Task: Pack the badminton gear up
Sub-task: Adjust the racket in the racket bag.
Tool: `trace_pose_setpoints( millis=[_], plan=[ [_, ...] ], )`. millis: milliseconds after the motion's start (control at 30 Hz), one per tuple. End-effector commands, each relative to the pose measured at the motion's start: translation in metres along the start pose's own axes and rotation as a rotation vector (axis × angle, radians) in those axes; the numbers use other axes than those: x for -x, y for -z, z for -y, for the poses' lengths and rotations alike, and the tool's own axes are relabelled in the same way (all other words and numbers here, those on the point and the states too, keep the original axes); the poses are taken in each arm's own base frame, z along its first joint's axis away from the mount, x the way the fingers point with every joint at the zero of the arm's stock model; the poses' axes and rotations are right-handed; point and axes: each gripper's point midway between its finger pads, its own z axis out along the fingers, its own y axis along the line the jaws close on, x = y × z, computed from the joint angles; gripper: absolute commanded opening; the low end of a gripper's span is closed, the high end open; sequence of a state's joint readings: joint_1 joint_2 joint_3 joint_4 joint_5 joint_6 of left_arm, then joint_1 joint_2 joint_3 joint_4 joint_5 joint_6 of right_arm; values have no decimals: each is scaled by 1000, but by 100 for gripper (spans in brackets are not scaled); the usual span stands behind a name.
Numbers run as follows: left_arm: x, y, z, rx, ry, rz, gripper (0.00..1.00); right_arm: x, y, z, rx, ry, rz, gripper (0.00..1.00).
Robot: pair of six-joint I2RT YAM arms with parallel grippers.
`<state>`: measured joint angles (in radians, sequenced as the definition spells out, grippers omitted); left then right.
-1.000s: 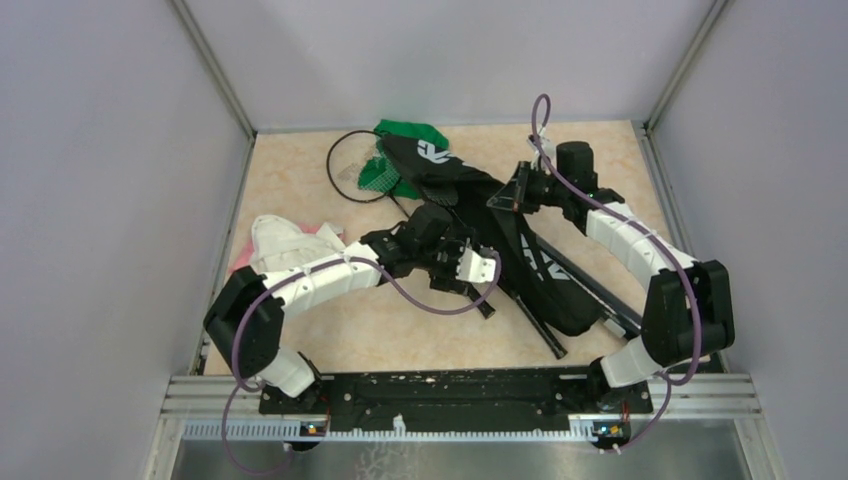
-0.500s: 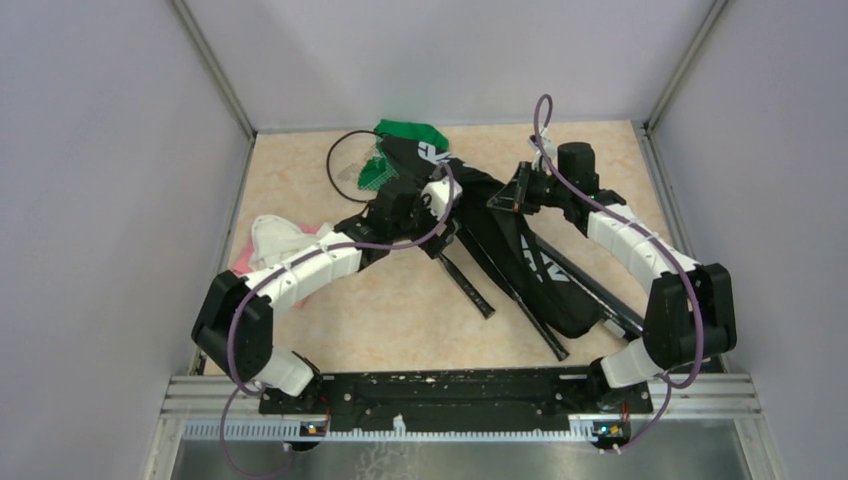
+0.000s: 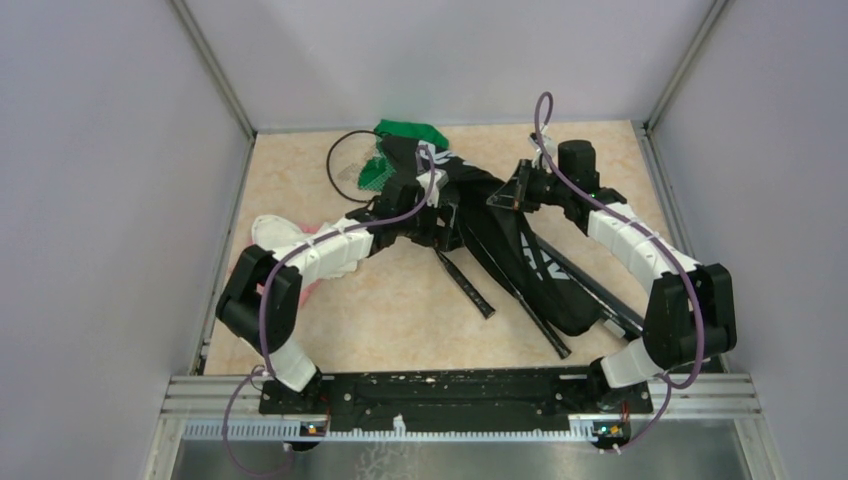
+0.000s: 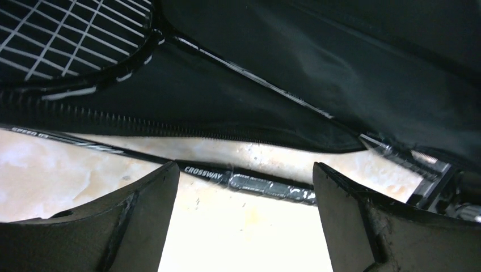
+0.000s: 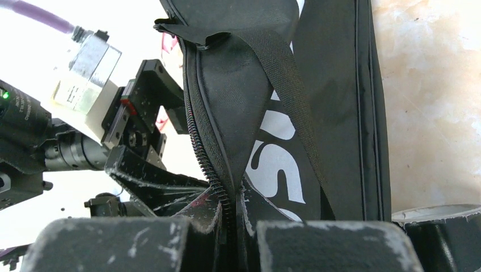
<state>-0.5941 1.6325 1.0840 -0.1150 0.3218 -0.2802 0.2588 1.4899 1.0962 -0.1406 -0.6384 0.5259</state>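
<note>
- Right now you have the table (image 3: 400, 330) strewn with gear, with bare marbled top showing at the near middle.
- Your racket bag (image 3: 545, 270) lies slantwise across the centre, running from far and left of centre down to near right. Its zipped edge gapes on the left side.
- Your long black tube (image 3: 600, 297) lies on the table just beside the bag's right flank, roughly parallel to it.
- Your first racket (image 4: 57, 34) has its strung head inside the bag's mouth.
- Your second racket (image 3: 465, 282) lies on the table just left of the bag. Its handle points near and its head loop lies far left, against the green cloth (image 3: 410, 133).
- That green cloth sits at the far edge, partly under the bag's far end.
- You can see the white and pink cloths (image 3: 278, 238) bunched at the left edge, partly hidden by the left arm.
- Your left gripper (image 4: 245, 187) is spread wide and holds nothing. It sits low at the bag's open edge, and the second racket's shaft crosses just ahead of its fingers.
- Your right gripper (image 5: 232, 226) is pressed together, pinching the bag's zip edge.
</note>
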Motion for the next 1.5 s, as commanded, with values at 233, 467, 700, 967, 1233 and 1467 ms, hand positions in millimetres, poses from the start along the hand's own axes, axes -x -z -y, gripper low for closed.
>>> trace_pose_setpoints(
  millis=[233,467,700,967,1233,1467],
  plan=[
    [40,-31,15,-120,137,92,76,28,8,-31,99,76,77,0],
    [44,-28,13,-172,149,102,45,25,8,-29,96,81,72,0],
    [62,-7,7,-249,110,159,12,22,10,-31,95,135,63,0],
    [76,16,15,-320,72,177,0,18,9,-37,30,280,46,2],
    [79,36,34,-403,77,143,0,18,-1,-35,-102,483,3,23],
    [75,43,39,-430,70,121,0,13,-14,-25,-234,678,-38,36]
  ],
)
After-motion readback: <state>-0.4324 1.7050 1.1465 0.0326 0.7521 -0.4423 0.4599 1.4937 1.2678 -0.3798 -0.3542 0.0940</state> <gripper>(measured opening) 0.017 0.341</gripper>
